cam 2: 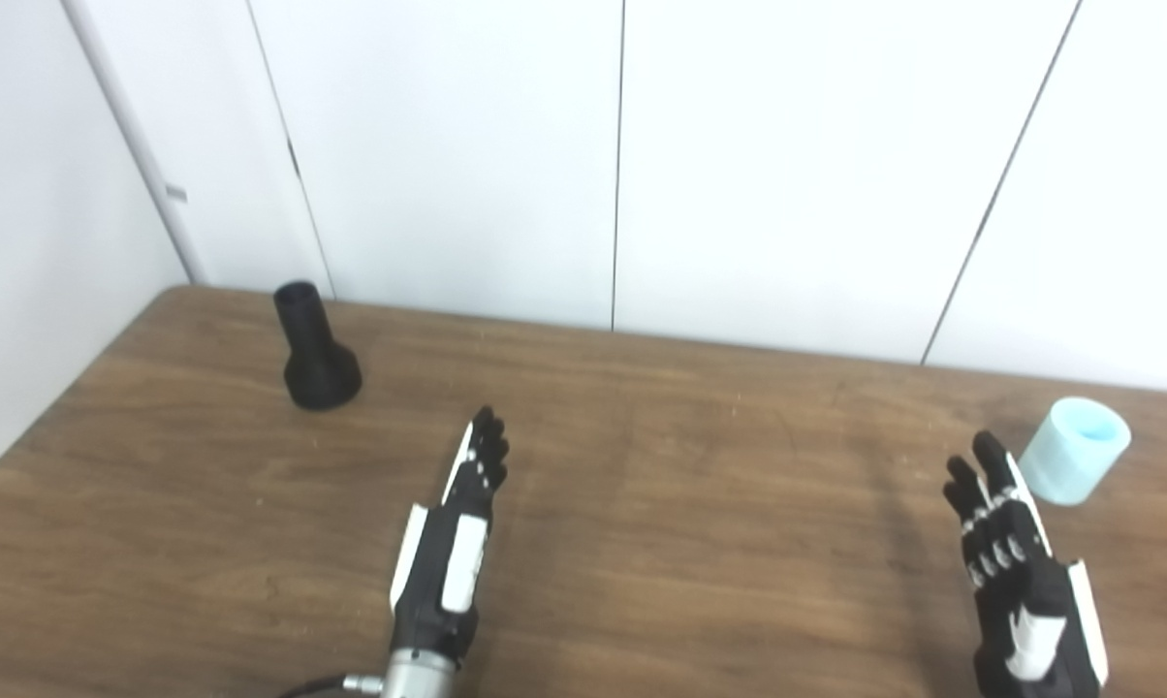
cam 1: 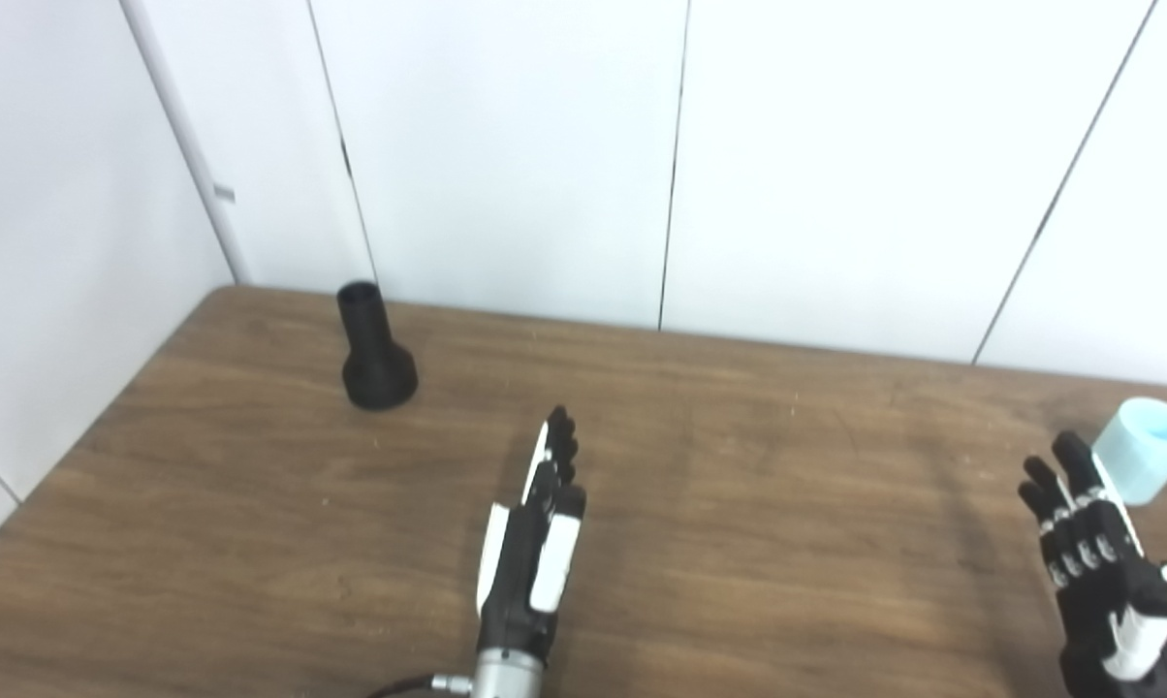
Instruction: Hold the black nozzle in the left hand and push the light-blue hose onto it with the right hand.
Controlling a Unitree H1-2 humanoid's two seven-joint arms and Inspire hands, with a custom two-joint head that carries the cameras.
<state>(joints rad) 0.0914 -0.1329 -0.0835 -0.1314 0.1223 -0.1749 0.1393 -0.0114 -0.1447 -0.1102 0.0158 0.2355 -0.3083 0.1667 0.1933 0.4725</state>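
The black nozzle (cam 1: pixel 375 347) stands upright on its wide base at the far left of the wooden table (cam 1: pixel 739 465), narrow tube end up. A short light-blue hose piece (cam 1: pixel 1146 450) stands on end at the far right. My left hand (cam 1: pixel 535 538) hovers near the middle front, fingers straight and apart, holding nothing, well to the right of and nearer than the nozzle. My right hand (cam 1: pixel 1097 562) is open at the right front, its fingertips (cam 1: pixel 1073 456) just left of the hose, seemingly apart from it.
White wall panels (cam 1: pixel 583 165) rise directly behind the table's far edge and along its left side. The table's left edge (cam 1: pixel 79 436) runs diagonally toward the front. Bare wood lies between the two hands.
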